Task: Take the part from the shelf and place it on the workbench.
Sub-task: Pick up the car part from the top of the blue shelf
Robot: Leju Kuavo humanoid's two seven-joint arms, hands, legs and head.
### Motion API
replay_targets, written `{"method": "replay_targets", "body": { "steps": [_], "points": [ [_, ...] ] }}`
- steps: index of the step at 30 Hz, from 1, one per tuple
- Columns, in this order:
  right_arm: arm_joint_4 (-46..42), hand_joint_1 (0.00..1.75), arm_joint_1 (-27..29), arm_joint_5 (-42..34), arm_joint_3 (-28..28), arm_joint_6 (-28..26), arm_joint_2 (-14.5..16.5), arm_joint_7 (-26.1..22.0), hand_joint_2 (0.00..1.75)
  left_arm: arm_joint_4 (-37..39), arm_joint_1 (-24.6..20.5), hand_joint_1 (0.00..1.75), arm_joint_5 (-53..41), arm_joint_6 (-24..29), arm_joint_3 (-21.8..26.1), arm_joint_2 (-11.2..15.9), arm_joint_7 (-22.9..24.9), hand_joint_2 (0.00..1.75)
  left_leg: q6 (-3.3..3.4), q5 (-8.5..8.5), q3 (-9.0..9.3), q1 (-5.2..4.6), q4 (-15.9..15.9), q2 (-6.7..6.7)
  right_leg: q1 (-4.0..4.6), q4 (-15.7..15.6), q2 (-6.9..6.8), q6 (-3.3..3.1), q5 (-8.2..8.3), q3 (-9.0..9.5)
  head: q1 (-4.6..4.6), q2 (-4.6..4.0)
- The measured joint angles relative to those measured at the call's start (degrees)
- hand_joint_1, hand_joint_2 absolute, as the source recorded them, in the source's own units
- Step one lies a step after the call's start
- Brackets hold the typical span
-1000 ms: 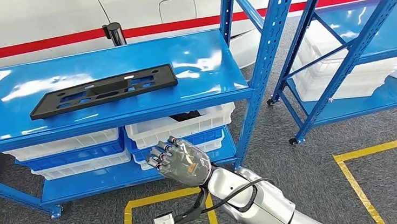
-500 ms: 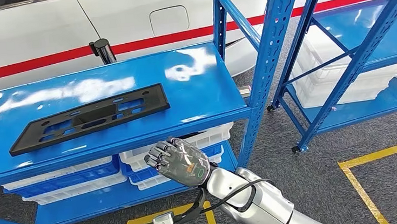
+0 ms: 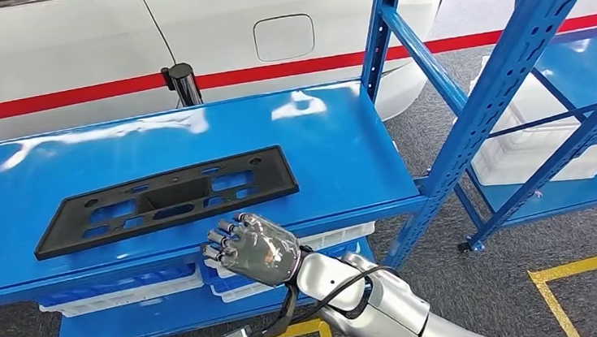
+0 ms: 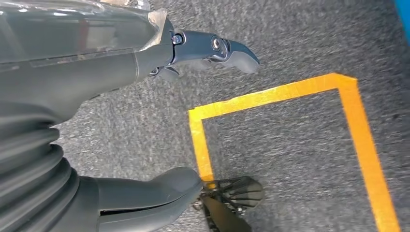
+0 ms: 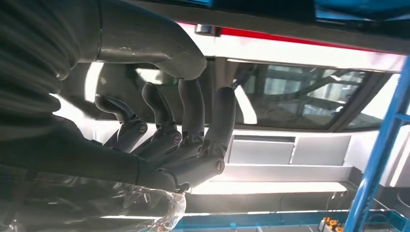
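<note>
A flat black part [image 3: 168, 200] with several cut-outs lies lengthwise on the top board of the blue shelf [image 3: 334, 141]. My right hand [image 3: 249, 250] is raised in front of the shelf's front edge, just below the part's right half and apart from it. Its fingers are spread and lightly curved, and it holds nothing. The right wrist view shows the same hand [image 5: 164, 130] with its thumb apart from the fingers. My left hand [image 4: 58, 72] hangs over the grey floor with thumb and fingers apart, holding nothing.
White and blue bins [image 3: 126, 289] fill the lower shelf level. A white vehicle with a red stripe [image 3: 65, 58] stands behind the shelf. A blue upright [image 3: 501, 94] and a second rack [image 3: 567, 112] stand to the right. Yellow tape [image 3: 589, 261] marks the floor.
The camera has moved and the shelf now looks closer. My right hand, earlier in front of the lower bins, now sits up at the shelf's front edge. The part has not moved on the shelf.
</note>
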Motion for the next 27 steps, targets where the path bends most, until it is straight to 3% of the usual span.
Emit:
{"method": "replay_targets", "body": {
  "steps": [1, 3, 5, 7, 8, 10, 12, 13, 14, 15, 16, 17, 19, 20, 27],
  "points": [
    [0.89, 1.75, -0.6, -1.64, 0.33, 0.56, 0.49, -0.45, 1.75, 0.01, -0.03, 0.0, -0.05, -0.02, -0.12, -0.11, 0.07, 1.75, -0.18, -0.64, 0.64, -0.16, 0.02, -0.11, 0.11, -3.42, -0.05, 0.16, 3.04, 0.48, -0.09, 0.0],
    [3.14, 1.75, -2.0, -4.48, 0.93, 1.51, 1.82, -1.18, 1.75, 0.02, -0.13, 0.0, -0.24, -0.13, -0.3, -0.27, 0.14, 1.75, -0.76, -1.52, 1.33, -0.33, 0.09, -0.22, 0.33, -6.84, -0.13, -0.52, 7.23, 1.27, -0.18, 0.0],
    [5.56, 1.75, -3.77, -6.19, 1.48, 1.87, 3.66, -1.54, 1.75, 0.0, -0.34, 0.0, -0.66, -0.19, -0.48, -0.3, 0.29, 1.75, -1.38, -1.55, 1.51, -0.37, 0.38, -0.2, 0.03, -7.29, -0.11, -1.56, 8.06, 1.9, -0.14, 0.0],
    [8.21, 1.75, -5.75, -7.21, 2.13, 2.01, 5.86, -1.5, 1.75, -0.02, -0.6, 0.0, -1.26, -0.33, -0.69, -0.33, 0.47, 1.75, -1.91, -1.3, 0.02, -0.24, 3.06, 0.06, -0.61, -8.21, -0.05, -2.14, 8.23, 2.9, -0.08, 0.0],
    [9.7, 1.75, -6.75, -7.56, 2.55, 2.11, 6.96, -1.36, 1.75, -0.03, -0.78, 0.0, -1.61, -0.42, -0.82, -0.35, 0.56, 1.75, -2.25, -1.7, -1.63, -0.1, 5.81, 0.2, -0.89, -8.64, -0.01, -2.37, 8.12, 3.46, -0.07, 0.0],
    [12.88, 1.75, -8.41, -8.05, 3.54, 2.36, 9.02, -0.96, 1.75, -0.05, -1.01, 0.0, -2.1, -0.56, -1.11, -0.39, 0.83, 1.75, -3.13, -4.27, -6.19, 0.43, 12.51, 0.38, -1.0, -8.92, -0.02, -2.92, 7.68, 4.15, -0.06, 0.0],
    [16.03, 1.75, -9.46, -8.32, 4.5, 2.64, 10.85, -0.52, 1.75, -0.05, -1.09, 0.0, -2.33, -0.58, -1.37, -0.37, 1.23, 1.75, -4.03, -6.0, -9.84, 1.12, 15.93, 0.5, -1.05, -8.9, 0.1, -3.11, 7.18, 4.59, -0.07, 0.0],
    [17.59, 1.75, -9.87, -8.4, 4.93, 2.72, 11.74, -0.27, 1.75, -0.05, -1.12, 0.0, -2.43, -0.57, -1.49, -0.37, 1.41, 1.75, -4.43, -4.98, -10.42, 1.48, 15.04, 0.58, -1.17, -8.86, 0.21, -2.97, 6.91, 4.85, -0.07, 0.0],
    [19.13, 1.75, -10.31, -8.55, 5.33, 2.72, 12.6, -0.09, 1.75, -0.05, -1.18, 0.0, -2.54, -0.54, -1.61, -0.36, 1.57, 1.75, -4.81, -2.59, -9.92, 1.81, 12.25, 0.66, -1.34, -8.78, 0.32, -2.73, 6.62, 5.15, -0.07, 0.0],
    [20.86, 1.75, -10.81, -8.82, 5.75, 2.69, 13.58, 0.04, 1.75, -0.05, -1.26, 0.0, -2.64, -0.5, -1.73, -0.37, 1.7, 1.75, -5.22, 0.5, -8.73, 2.18, 8.24, 0.72, -1.48, -8.66, 0.4, -2.38, 6.28, 5.45, -0.07, 0.0],
    [22.46, 1.75, -11.27, -9.14, 6.11, 2.65, 14.5, 0.11, 1.75, -0.05, -1.36, 0.0, -2.73, -0.45, -1.83, -0.44, 1.81, 1.75, -5.58, 2.56, -7.49, 2.37, 4.52, 0.73, -1.52, -8.49, 0.46, -2.0, 5.97, 5.7, -0.08, 0.0],
    [24.06, 1.75, -11.74, -9.49, 6.47, 2.6, 15.35, 0.18, 1.75, -0.05, -1.5, 0.0, -2.78, -0.36, -1.91, -0.49, 1.89, 1.75, -5.52, 3.57, -6.54, 2.41, 1.88, 0.74, -1.43, -8.36, 0.5, -1.61, 5.7, 5.74, -0.14, 0.0],
    [27.08, 1.75, -12.4, -9.97, 7.11, 2.43, 16.7, 0.39, 1.75, -0.07, -1.61, 0.0, -2.79, -0.11, -2.0, -0.63, 1.97, 1.75, -4.84, 3.77, -5.88, 2.22, 0.42, 0.67, -1.01, -8.12, 0.52, -1.05, 5.25, 5.52, -0.16, 0.0],
    [28.49, 1.75, -12.66, -10.22, 7.4, 2.29, 17.18, 0.51, 1.75, -0.07, -1.61, 0.0, -2.78, 0.01, -2.01, -0.69, 1.98, 1.75, -4.41, 4.02, -5.78, 2.09, 0.48, 0.63, -0.85, -8.06, 0.51, -0.99, 5.1, 5.48, -0.15, 0.0],
    [34.88, 1.75, -14.05, -11.14, 8.84, 1.64, 18.94, 0.79, 1.75, -0.08, -1.5, 0.0, -2.73, 0.23, -2.04, -0.84, 2.0, 1.75, -3.58, 4.21, -5.65, 0.99, 0.47, 0.26, -0.96, -8.72, 0.31, -1.12, 4.98, 6.12, -0.03, 0.0]
  ]
}}
